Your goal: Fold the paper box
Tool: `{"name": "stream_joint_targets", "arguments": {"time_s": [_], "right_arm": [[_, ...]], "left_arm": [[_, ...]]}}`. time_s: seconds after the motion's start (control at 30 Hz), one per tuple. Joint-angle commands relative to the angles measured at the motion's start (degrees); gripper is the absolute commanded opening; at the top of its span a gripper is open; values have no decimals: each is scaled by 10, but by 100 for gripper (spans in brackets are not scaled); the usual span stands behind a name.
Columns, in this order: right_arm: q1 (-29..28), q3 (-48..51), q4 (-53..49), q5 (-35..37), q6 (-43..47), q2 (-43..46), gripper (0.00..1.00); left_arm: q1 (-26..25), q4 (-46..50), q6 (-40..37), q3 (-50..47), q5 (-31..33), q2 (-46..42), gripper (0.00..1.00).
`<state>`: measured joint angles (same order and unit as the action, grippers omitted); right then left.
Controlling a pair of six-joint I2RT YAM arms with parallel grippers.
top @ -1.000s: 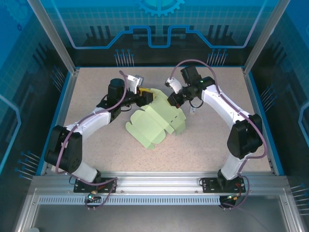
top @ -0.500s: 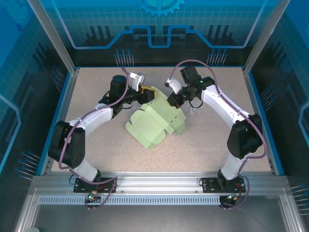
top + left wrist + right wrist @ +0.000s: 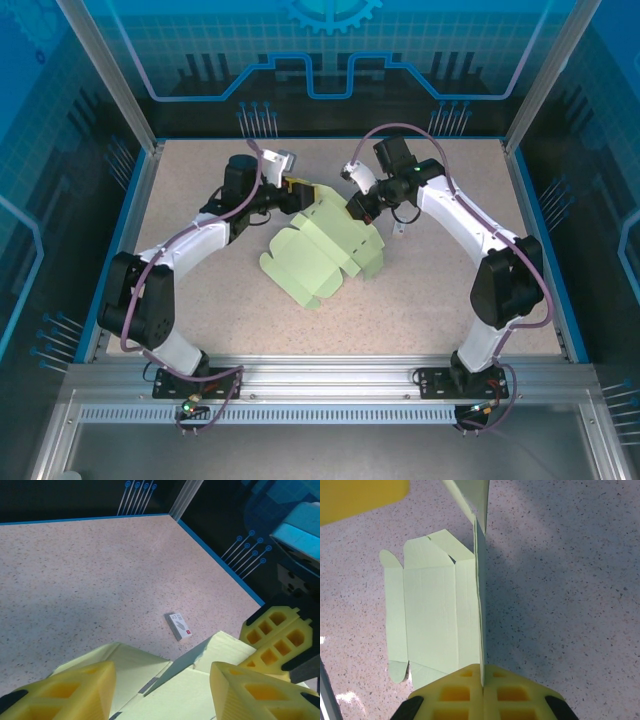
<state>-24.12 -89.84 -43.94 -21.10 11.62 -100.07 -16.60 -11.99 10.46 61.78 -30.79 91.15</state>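
the fold is at an early stage. the paper box (image 3: pixel 322 255) is a creased sheet, partly raised off the tabletop (image 3: pixel 420 300), roughly in the middle between the two arms, its tabbed flaps spread out toward the near side. one panel along the far edge is lifted: in the right wrist view it stands upright on its edge, and the right pincer (image 3: pixel 482 672) is clamped onto that raised panel, yellow pads pressed together with the paperboard between them. the rest of the sheet in that view rests flat, side flaps untucked.

the left pincer (image 3: pixel 160 680) hovers at the far-left corner of the sheet with its fingers (image 3: pixel 70 690) spread wide, gripping nothing; the paper passes beneath the gap, and it looks as if neither finger touches it, though the angle makes that hard to confirm.

what is left, by my reading, is nearly everything: raising the other walls, closing the body into a tube, and tucking the end flaps.

no container exists yet, since the box has no formed cavity and holds nothing. a small white packet (image 3: pixel 178 626) lies on the tabletop just beyond the sheet, apart from it.
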Motion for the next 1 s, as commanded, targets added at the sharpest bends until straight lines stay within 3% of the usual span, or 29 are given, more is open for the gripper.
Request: {"name": "stream_joint_targets", "arguments": {"time_s": [0.0,0.33,0.57,0.97], "right_arm": [[-9,-8,9,-22,-5,-2,0],[-11,-28,8,-9,-23,-12,0],[-13,-42,16,-5,-41,-25,0],[-13,-1,26,2,-11,3,0]], "left_arm": [[-2,-13,-3,25,-58,5,52],[-20,-23,-19,9,-108,0,41],[-56,-21,-35,-15,-113,-4,42],[-38,-31,-29,-43,-62,-34,48]]}}
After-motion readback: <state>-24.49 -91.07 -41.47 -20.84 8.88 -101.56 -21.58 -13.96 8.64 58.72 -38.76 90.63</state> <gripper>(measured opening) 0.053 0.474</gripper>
